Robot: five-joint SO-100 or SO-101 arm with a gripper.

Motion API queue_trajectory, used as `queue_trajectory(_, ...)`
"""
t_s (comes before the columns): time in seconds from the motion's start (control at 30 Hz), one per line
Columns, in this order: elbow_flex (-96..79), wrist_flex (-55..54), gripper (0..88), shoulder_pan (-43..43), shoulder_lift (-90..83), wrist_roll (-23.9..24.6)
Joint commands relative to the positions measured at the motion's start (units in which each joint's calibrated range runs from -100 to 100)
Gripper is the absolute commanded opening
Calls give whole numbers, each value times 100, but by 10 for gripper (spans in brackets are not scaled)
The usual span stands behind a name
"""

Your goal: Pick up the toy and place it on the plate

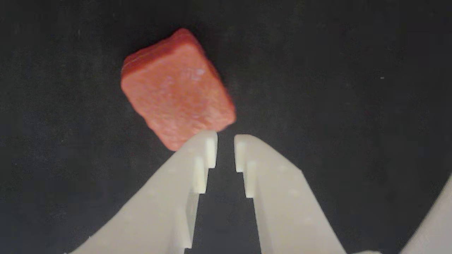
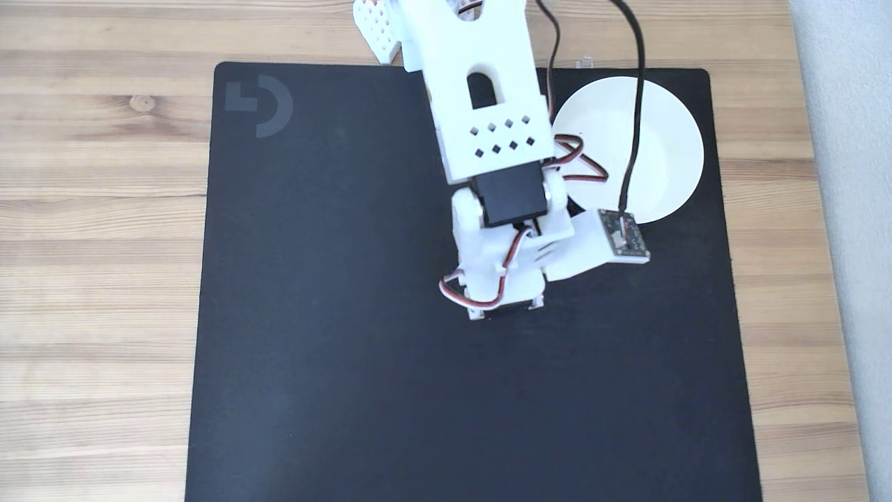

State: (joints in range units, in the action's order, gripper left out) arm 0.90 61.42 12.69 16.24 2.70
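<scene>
Black matting [image 2: 334, 314] covered most of a pale wood-grain bench [image 2: 97, 209], with a grey logo printed in the mat's far left corner in the fixed view and a strip of grey surface running down the right edge beyond the bench.

In the wrist view, nearest the camera, the one hand [image 1: 226, 148] reached in from the bottom edge, its two cream fingers close together with a narrow dark gap between the tips and nothing held in that gap. Just past the tips lay the single toy [image 1: 176, 90], a reddish-brown, rough-faced block with rounded corners, flat on the mat and turned at an angle; the left fingertip [image 1: 206, 148] overlapped its near corner, though contact could not be judged.

In the fixed view the white arm [image 2: 488, 139] hung over the mat's middle and hid the toy beneath it. Farther back sat one round white plate [image 2: 662, 160], its left side cut off by the arm and crossed by a black cable [image 2: 637, 104].
</scene>
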Motion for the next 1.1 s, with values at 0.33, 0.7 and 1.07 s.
queue_trajectory(0.33, 248, 56, 23, 57, -27, -25)
queue_trajectory(0.7, 762, 1149, 280, 157, -2, -30)
queue_trajectory(1.07, 1123, 1555, 320, 132, 56, -30)
